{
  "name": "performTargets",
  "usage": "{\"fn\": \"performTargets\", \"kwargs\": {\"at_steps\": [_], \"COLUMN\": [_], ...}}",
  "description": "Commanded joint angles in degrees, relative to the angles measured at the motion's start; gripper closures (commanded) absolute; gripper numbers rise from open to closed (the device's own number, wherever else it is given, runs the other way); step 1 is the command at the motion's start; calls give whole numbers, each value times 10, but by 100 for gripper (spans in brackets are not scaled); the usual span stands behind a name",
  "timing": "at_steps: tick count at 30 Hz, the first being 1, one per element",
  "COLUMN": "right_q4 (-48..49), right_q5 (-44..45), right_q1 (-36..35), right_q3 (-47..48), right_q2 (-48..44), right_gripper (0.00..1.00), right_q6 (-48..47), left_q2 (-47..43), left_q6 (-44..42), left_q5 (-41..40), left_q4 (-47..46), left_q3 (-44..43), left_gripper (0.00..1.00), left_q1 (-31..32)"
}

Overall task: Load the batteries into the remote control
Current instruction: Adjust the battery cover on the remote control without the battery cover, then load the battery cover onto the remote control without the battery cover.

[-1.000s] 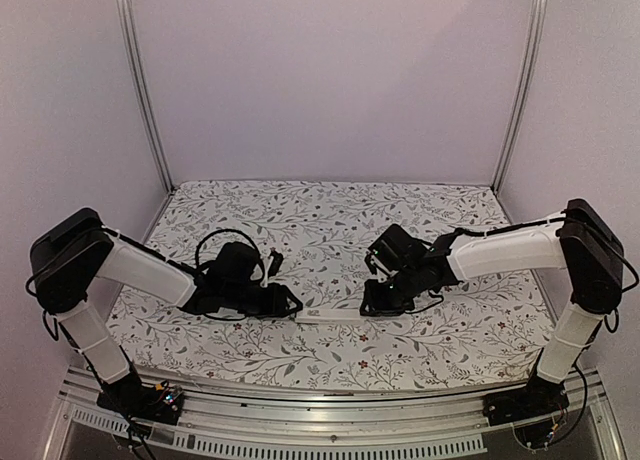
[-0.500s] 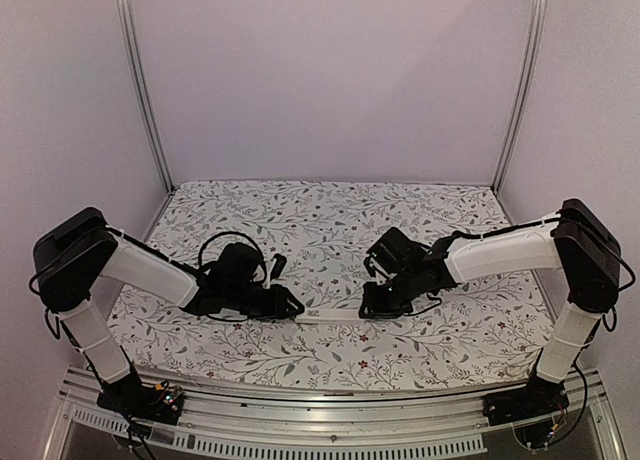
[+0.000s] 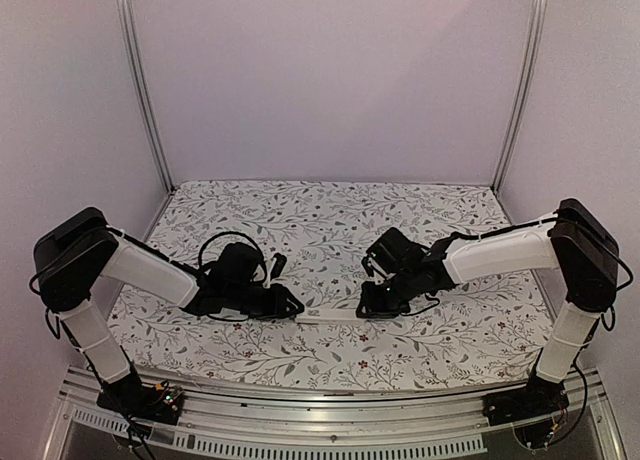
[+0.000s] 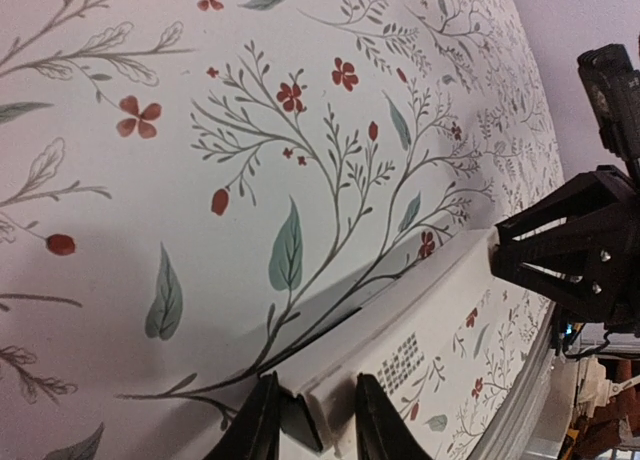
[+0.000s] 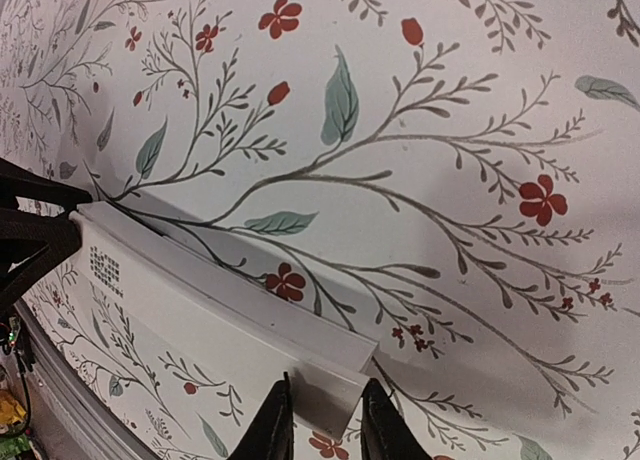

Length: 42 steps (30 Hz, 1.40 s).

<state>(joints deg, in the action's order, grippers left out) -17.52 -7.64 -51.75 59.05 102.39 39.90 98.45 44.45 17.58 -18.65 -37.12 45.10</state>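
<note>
You have the slim white rectangular plastic remote control lying flat on the floral-patterned table. It sits towards 6 o'clock of the surface, its length running from 9 to 3. Your left tool is clenched on the 9 o'clock end, and the left wrist view shows its fingers pressed against both long sides of the bar. Your right tool grasps the 3 o'clock end the same way.

A small grey dotted patch faces up near the left tool's end. No open compartment or loose cover shows.

The two batteries, the small black cylinder and the red-orange one, appear in no view. You cannot tell whether they are already inside or simply out of sight.

Judging by this, the remote control is only being braced at both ends, and nothing here confirms loading is done.
</note>
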Motion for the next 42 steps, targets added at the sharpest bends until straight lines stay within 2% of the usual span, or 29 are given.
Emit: {"fn": "performTargets", "kwargs": {"at_steps": [1,9,13,16,21,25,28,31,36,42], "right_q4": [0,-15,-31,-38,-29,4,59,110,117,97], "right_q5": [11,25,38,44,43,58,43,-28,-84,-112], "right_q1": [-3,-3,-3,-4,-10,-24,-41,-44,-44,-45], "right_q3": [-10,9,24,32,38,40,31,23,61,110], "right_q2": [14,0,-3,-8,-24,-50,-63,-53,-2,80], "right_gripper": [77,72,61,44,34,29,26,23,22,26], "right_q6": [2,-12,-26,-36,-58,-110,-193,-315,-518,-628], "left_q2": [9,-8,-23,-28,-32,-57,-84,-106,-124,-118], "left_q6": [-8,-17,-22,-26,-29,-31,-30,-29,-21,-4], "left_q5": [0,-11,-21,-26,-23,-36,-56,-77,-92,-78], "left_q4": [15,17,21,21,19,27,33,36,43,28], "left_q3": [-2,-4,-5,-7,-8,-1,10,21,39,56], "left_gripper": [74,72,70,69,68,67,66,65,64,63], "left_q1": [8,8,8,8,8,5,1,-1,-5,-5]}}
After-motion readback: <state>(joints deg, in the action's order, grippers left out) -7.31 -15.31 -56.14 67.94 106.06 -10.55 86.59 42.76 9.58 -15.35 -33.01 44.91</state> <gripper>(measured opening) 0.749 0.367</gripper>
